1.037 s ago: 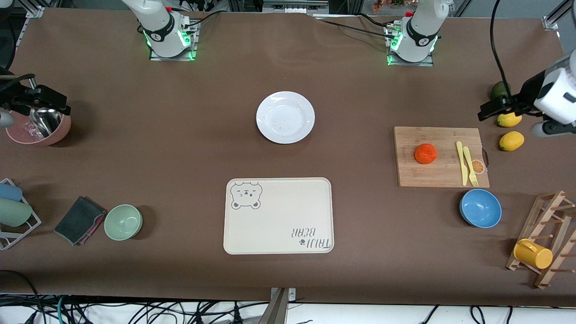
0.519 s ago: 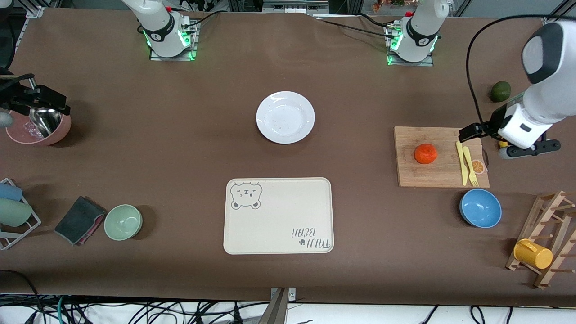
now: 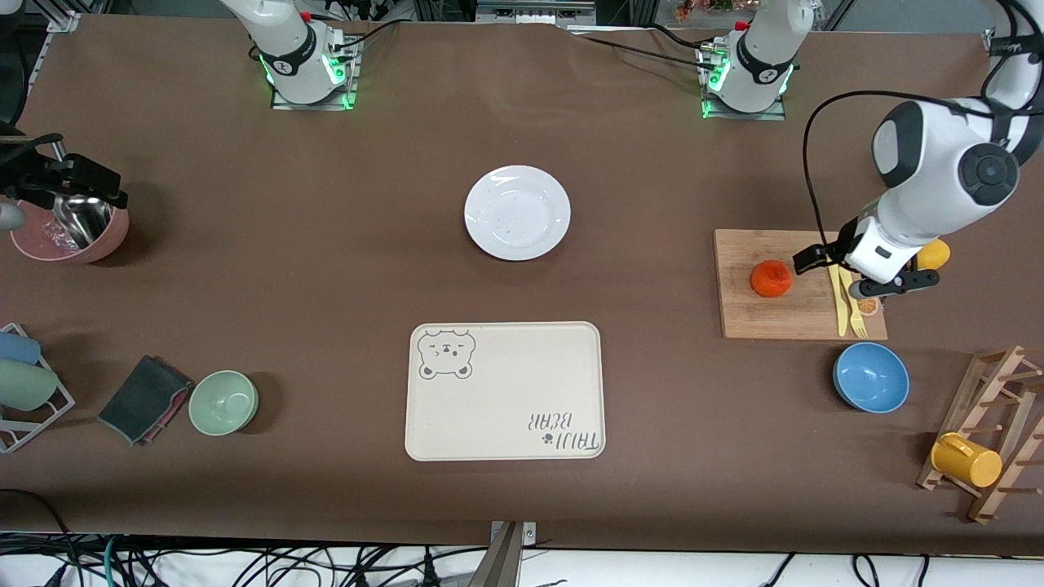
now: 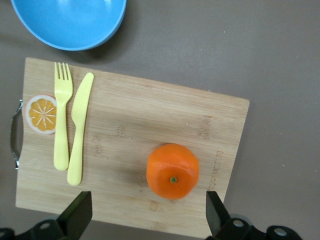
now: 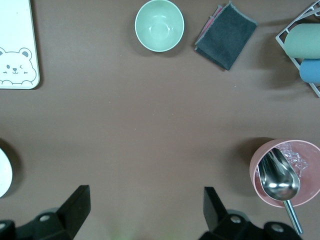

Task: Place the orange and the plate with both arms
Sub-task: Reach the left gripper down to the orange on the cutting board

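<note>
Hovering over the bamboo cutting board (image 3: 799, 285) near the tabletop (image 3: 326, 269) edge at the left arm's end, the left gripper (image 4: 146, 212) has its fingers (image 4: 79, 211) spread wide apart, holding nothing. The small round red-orange orange (image 3: 771, 278) sits on the board toward its inner end, and in the left wrist view it lies close to the line between the two fingertips, so this looks like a lining-up for a top-down grab, with the wide opening there to clear the fruit's sides. A yellow plastic fork (image 3: 853, 305) and yellow plastic knife (image 3: 837, 295) lie side by side on the board's outer end, well apart from the orange, so probably no snag. The round glossy white plate (image 3: 517, 212) rests bare on the tabletop's middle, closer to the robots' edge, untouched. The right gripper (image 5: 145, 210) waits over the edge at the right arm's end beside a pink bowl with a metal scoop (image 3: 75, 228), fingers (image 5: 77, 202) also wide apart and empty. A cream rectangular bear tray (image 3: 505, 391) lies toward the front-camera edge; likely the destination, can't confirm. A blue bowl (image 3: 870, 377) sits just off the board. Neither task item lifted yet; early stage.
</note>
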Controlling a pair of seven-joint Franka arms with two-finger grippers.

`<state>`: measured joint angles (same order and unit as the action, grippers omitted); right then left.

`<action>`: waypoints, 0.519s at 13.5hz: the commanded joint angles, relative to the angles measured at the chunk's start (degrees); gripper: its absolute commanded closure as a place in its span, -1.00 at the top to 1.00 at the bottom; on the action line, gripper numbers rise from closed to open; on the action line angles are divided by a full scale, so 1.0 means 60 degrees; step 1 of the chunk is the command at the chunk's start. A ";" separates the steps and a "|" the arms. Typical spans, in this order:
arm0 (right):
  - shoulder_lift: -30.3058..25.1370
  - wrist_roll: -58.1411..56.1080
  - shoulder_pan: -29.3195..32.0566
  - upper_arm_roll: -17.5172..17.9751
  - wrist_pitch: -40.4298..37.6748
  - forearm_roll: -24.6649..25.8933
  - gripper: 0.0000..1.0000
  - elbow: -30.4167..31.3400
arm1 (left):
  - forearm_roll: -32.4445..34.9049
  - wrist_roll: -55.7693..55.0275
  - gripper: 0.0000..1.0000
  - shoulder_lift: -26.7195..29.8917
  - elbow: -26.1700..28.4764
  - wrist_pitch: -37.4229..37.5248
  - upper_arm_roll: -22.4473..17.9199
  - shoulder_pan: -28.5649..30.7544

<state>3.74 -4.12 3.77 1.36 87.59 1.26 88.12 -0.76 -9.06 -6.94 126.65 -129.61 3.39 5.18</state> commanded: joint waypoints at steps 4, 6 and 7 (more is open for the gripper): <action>-0.0009 -0.0075 0.0060 0.0110 -0.0068 -0.0108 1.00 -0.0112 | 0.0184 0.0104 1.00 -0.0659 0.0014 -0.0912 0.0110 0.0060; -0.0009 -0.0089 0.0060 0.0110 -0.0068 -0.0108 1.00 -0.0112 | 0.0170 0.0134 1.00 -0.1010 0.0029 -0.1234 0.0240 0.0060; -0.0009 -0.0075 0.0059 0.0110 -0.0082 -0.0122 1.00 -0.0112 | 0.0170 0.0134 1.00 -0.1157 0.0116 -0.1439 0.0328 0.0060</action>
<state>3.76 -4.12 3.73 1.59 87.62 1.09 88.12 -0.76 -8.96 -12.05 126.86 -135.70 4.23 5.18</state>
